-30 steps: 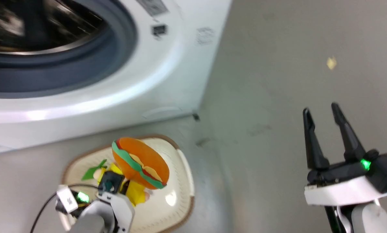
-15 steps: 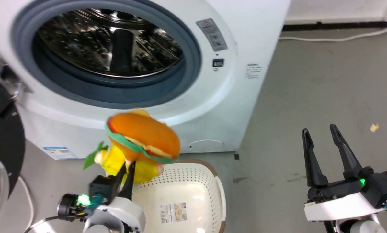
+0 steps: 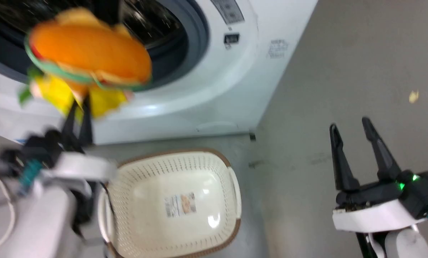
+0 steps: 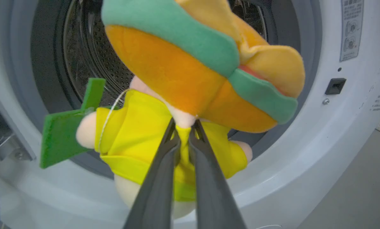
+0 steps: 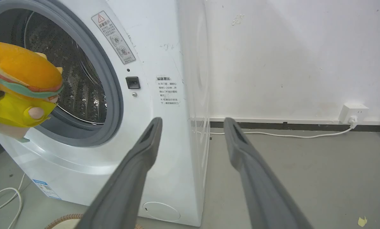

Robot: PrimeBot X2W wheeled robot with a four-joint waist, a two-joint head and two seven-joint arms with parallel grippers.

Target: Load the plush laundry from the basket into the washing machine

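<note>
My left gripper (image 3: 80,102) is shut on the yellow plush (image 3: 56,95), pinching its cloth just under the orange sandwich head (image 3: 88,59). The plush hangs in front of the washing machine's (image 3: 217,89) open grey-ringed port (image 3: 196,39). In the left wrist view the left gripper (image 4: 183,127) grips the yellow plush (image 4: 135,140) below the sandwich head (image 4: 164,73), with the steel drum (image 4: 91,63) right behind. The cream basket (image 3: 145,168) stands on the floor before the washer, holding just its sticker (image 3: 179,205). My right gripper (image 3: 350,123) stands open over the bare floor, and its own view shows this gripper (image 5: 193,122) the same way.
A wall socket (image 5: 353,114) with a white cable (image 5: 288,136) runs along the skirting right of the washer. Another white cable (image 5: 2,197) loops on the floor at the washer's left. A yellow scrap (image 3: 413,96) lies on the grey floor.
My left gripper has lifted the plush out of the basket and up in front of the washer's port. The head camera has shifted. The right gripper stays open and moves a little.
</note>
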